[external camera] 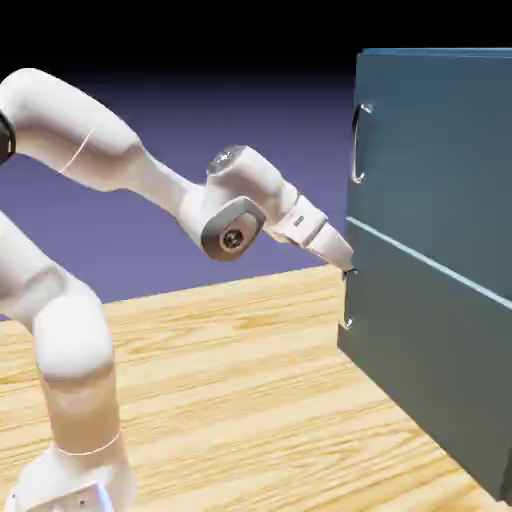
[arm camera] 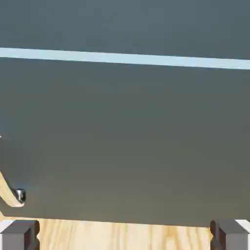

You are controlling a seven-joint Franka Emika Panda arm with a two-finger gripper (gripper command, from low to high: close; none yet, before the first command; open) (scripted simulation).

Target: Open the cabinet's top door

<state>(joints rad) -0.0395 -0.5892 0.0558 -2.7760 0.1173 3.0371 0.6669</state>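
Note:
The dark teal cabinet (external camera: 440, 330) fills the exterior view's right side. Its top door (external camera: 440, 150) carries a long thin silver loop handle (external camera: 358, 144) near its left edge. A pale seam (external camera: 420, 257) divides it from the shorter lower panel (external camera: 430, 360), which has a small silver handle (external camera: 347, 304). My gripper (external camera: 348, 264) hovers close to the cabinet's front, just below the seam and well under the long handle. In the hand view my gripper (arm camera: 125, 238) is open with nothing between its fingertips (arm camera: 19, 234). That view shows the seam (arm camera: 125, 58), the lower panel (arm camera: 136, 141) and the small handle (arm camera: 15, 196); the long handle is out of it.
The wooden table (external camera: 240, 380) runs under the arm and up to the cabinet's foot, and it shows as a strip (arm camera: 122, 235) below the lower panel in the hand view. The white arm (external camera: 130, 160) arches in from the exterior view's left.

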